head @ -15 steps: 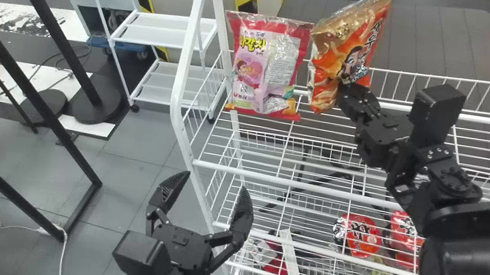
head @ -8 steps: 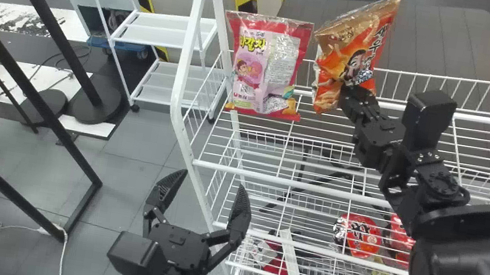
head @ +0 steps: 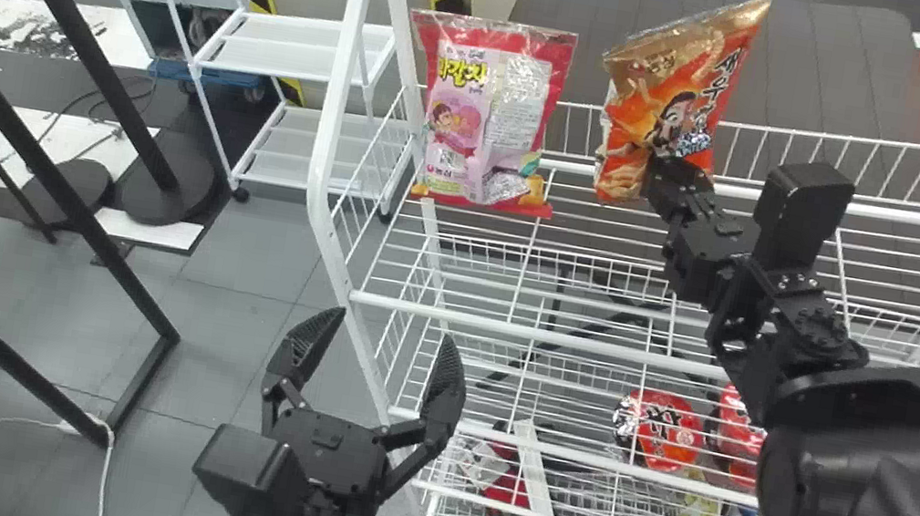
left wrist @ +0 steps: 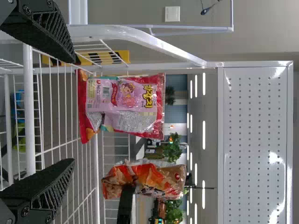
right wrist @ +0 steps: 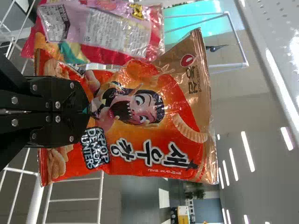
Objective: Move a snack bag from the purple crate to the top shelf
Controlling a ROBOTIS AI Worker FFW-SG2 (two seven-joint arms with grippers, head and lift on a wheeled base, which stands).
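Orange-and-gold glossy plastic snack bag (head: 683, 100) is held aloft at the top shelf (head: 594, 345), and the step in hand looks to be setting it down there. The tall white wire rack (head: 338, 91) takes up the most room, with round red-topped packages (head: 670, 432) on a tier further down. The black jointed right arm (head: 880, 463) reaches in over the front rail, the bag at its end towards the back of the shelf. Just left of it, with a small gap between, a pink-and-red plastic snack bag (head: 492, 115) stands upright at the shelf's left end.

The left gripper (head: 393, 332) waits low by the rack's front left corner, its ridged black fingers (left wrist: 42, 186) spread wide with nothing between them. The right gripper (right wrist: 88, 110) is closed tight on the lower part of the orange bag, whose printed face leans a little; whether its bottom seam meets the wires, I cannot tell.

Next, I judge, the bag wants straightening, then lowering until its base bears on the wires. Only then should the grip ease and back off gently, lest the bag tip or nudge its neighbour.
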